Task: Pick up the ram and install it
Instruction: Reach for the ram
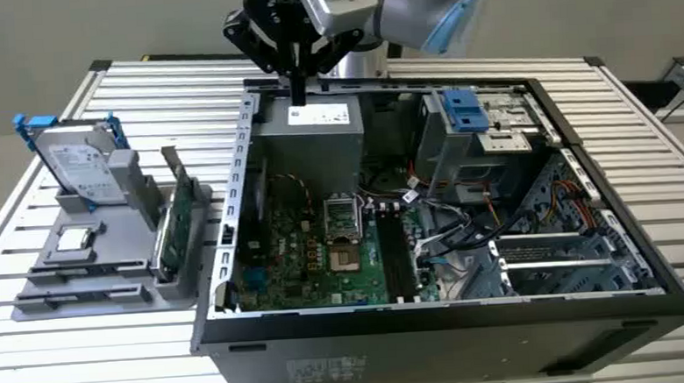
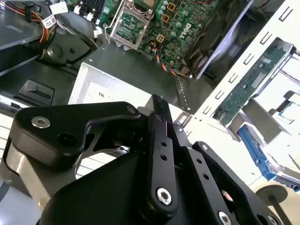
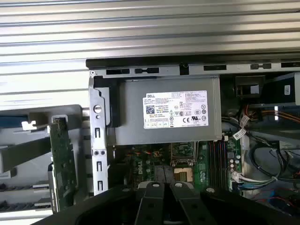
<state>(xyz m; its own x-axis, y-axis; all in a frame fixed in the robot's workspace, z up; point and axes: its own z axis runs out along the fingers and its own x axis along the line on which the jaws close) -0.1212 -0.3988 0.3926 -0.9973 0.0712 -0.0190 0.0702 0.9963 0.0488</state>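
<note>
The gripper (image 1: 298, 94) hangs at the upper middle of the exterior view with its fingers (image 1: 298, 81) drawn together into one dark point. It pinches nothing and touches nothing. It sits just above the rear edge of the gray power supply (image 1: 310, 140) inside the open computer case (image 1: 443, 322). In the first wrist view the two finger bars meet at the bottom centre (image 3: 166, 185), with the labelled power supply (image 3: 164, 117) beneath them. The second wrist view looks along the closed fingers (image 2: 159, 140) toward the motherboard (image 2: 159, 23) at the top of the frame. The exterior view takes in part of the slatted table (image 1: 161, 87). On it, the gray holder (image 1: 53, 259) stands at the exterior view's left of the case, carrying a silver hard drive (image 1: 83, 165) and an upright green card (image 1: 171, 235). That card also appears at the left of the first wrist view (image 3: 61, 164) and at the right of the second (image 2: 248, 84). The ram is not in the gripper, and I cannot pick it out for certain. Two thin dark strips (image 1: 83, 270) lie flat in the holder's low front rails, with their long axis running left to right across the exterior view.
</note>
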